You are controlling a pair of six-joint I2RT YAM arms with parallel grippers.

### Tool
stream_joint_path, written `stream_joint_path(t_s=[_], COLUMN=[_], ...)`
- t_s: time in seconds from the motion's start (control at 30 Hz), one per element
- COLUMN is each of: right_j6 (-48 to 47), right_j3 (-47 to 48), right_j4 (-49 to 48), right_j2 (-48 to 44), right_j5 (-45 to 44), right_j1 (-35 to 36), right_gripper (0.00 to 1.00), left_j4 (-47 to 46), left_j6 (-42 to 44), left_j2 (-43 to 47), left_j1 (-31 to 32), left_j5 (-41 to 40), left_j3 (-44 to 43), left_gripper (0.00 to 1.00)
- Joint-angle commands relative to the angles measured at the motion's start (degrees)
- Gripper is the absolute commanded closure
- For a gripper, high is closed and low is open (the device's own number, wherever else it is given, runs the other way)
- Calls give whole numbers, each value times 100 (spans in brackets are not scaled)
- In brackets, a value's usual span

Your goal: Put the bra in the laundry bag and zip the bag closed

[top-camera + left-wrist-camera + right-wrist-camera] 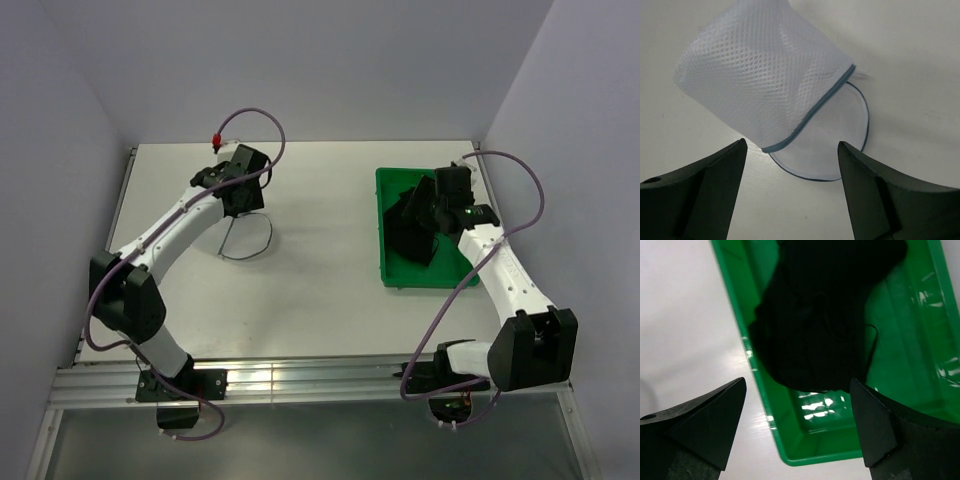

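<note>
One table point(320, 310), two arms, one tray point(383, 232), one bag point(760, 75), one bra point(825, 315). The left arm point(180, 225) stretches over the bag on the table; the right arm point(505, 270) bends over the bra in the tray. Both the left gripper point(791, 145) and right gripper point(797, 382) gape, empty.

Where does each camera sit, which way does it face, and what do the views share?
Top external: above and behind the robot, looking down over the table; left arm and right arm show whole.
Left wrist: on the left arm, looking down at the laundry bag; left gripper open.
Right wrist: on the right arm, looking down at the bra in the green tray; right gripper open.
Shared: top external also shows bag and tray.
</note>
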State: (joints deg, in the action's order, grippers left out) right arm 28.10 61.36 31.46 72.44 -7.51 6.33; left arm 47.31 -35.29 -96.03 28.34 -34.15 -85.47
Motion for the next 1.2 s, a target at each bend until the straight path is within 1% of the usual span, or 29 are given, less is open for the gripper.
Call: stream_joint_path(t_s=[0.0,0.03,0.1,0.23,0.33,0.4,0.6,1.0,1.17], right_j6=[-190,-182,-191,-138,-190,-199,-270,-419,-454], right_j3=[-273,-326,-379,-441,-529,-634,-731,-714,-512], right_j4=[-26,26,97,272,264,264,325,62,-17], right_j2=[-213,-196,-108,41,164,235,586,1351,1834], right_j5=[-566,-794,-971,-1498,-1438,-1560,-1912,-2009,-2105], right_j1=[175,237,456,913,1081,1238,1380,1679,1679], right_gripper=[9,10,12,12,14,15,18,16,16], left_j4=[-99,-90,-99,-134,-117,-134,-275,-275,-284], left_j6=[127,127,171,277,338,356,417,514,532], left_j2=[523,593,778,1112,1296,1376,1605,1570,1526], left_j1=[128,198,260,304,313,304,313,322,313], left_j5=[251,277,400,567,672,708,936,910,928], left_j3=[-338,-356,-400,-409,-453,-453,-374,-365,-400], left_gripper=[19,19,18,18,17,17,16,16,16])
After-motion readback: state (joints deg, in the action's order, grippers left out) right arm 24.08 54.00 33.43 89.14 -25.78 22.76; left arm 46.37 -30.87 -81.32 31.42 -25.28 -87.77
